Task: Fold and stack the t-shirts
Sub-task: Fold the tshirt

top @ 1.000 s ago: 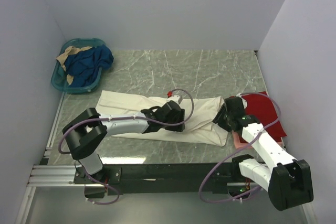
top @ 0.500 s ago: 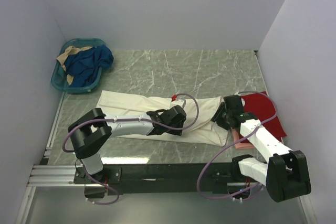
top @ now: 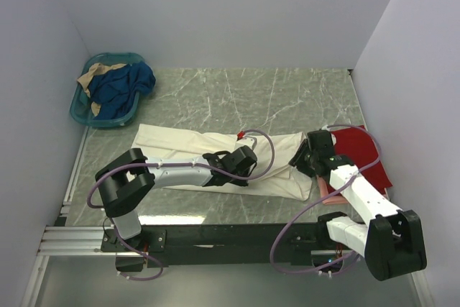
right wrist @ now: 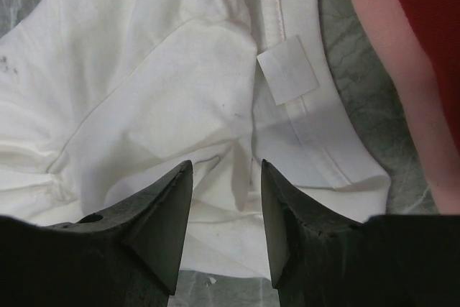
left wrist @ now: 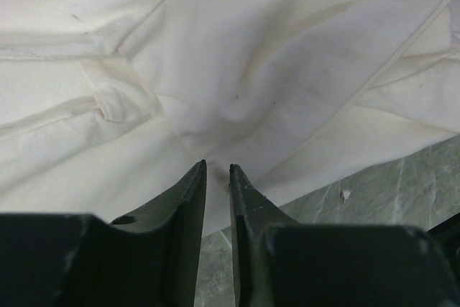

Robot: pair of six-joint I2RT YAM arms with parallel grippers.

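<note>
The cream-white t-shirt lies as a long folded strip across the table's middle. My left gripper is down on its near edge. In the left wrist view the left gripper has its jaws nearly together, and the cream cloth puckers at the tips. My right gripper is at the shirt's right end. In the right wrist view this gripper stands open over the cream cloth by the neck label, a fold lying between its fingers. The red t-shirt lies on the pink one at the right.
A teal basket stands at the back left, holding a blue cloth and a tan cloth. White walls close in the table on three sides. The pink shirt's edge and the red shirt lie just right of the right gripper.
The left gripper's jaws have closed from wide apart to a narrow pinch on the cream shirt, and it has sunk slightly towards the near edge. The right gripper has barely moved.
</note>
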